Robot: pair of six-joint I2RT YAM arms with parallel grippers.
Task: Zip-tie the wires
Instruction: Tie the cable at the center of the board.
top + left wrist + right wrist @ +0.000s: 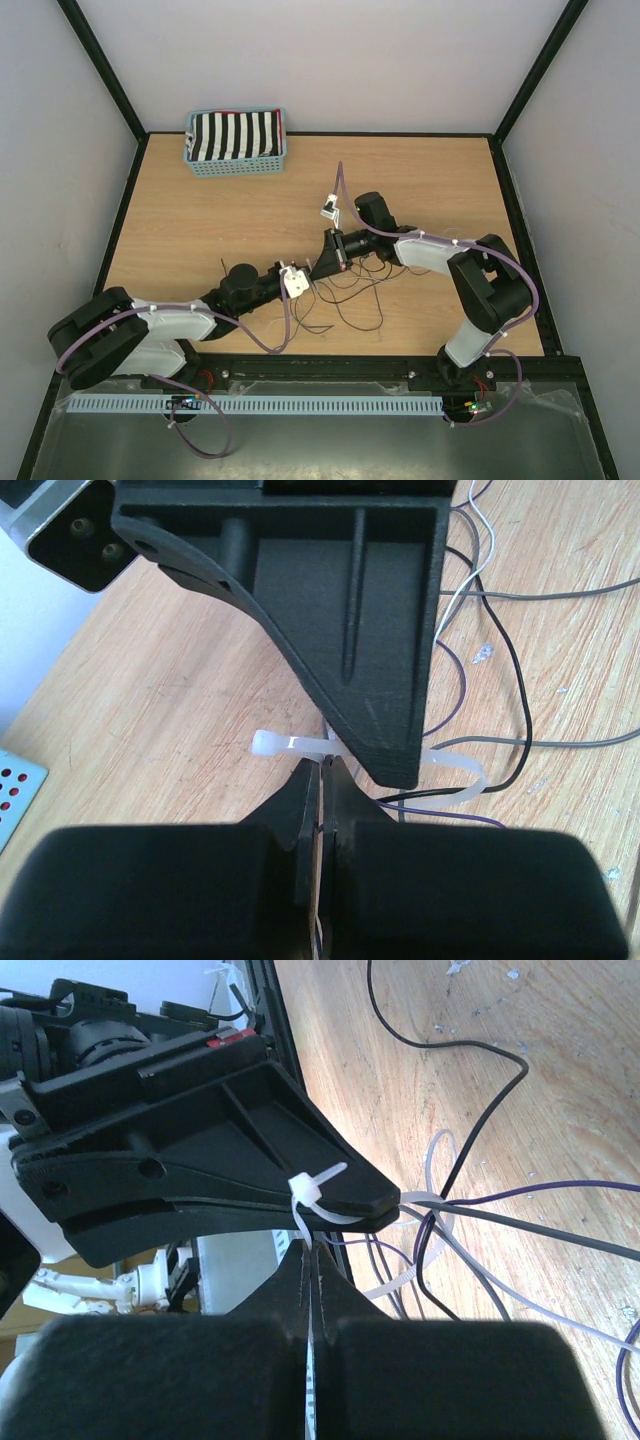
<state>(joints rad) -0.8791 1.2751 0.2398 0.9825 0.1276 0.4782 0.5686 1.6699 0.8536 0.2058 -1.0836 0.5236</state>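
The wires are thin black, grey, purple and white strands looping on the wooden table, just right of where the two grippers meet. They also show in the left wrist view and the right wrist view. A white zip tie loops round a few strands. My left gripper is shut on the tie's band beside its head. My right gripper is shut on the tie's tail, just below the head. In the top view the left gripper and right gripper are tip to tip.
A blue basket holding black-and-white striped cloth stands at the far left of the table; its corner shows in the left wrist view. A black frame edges the table.
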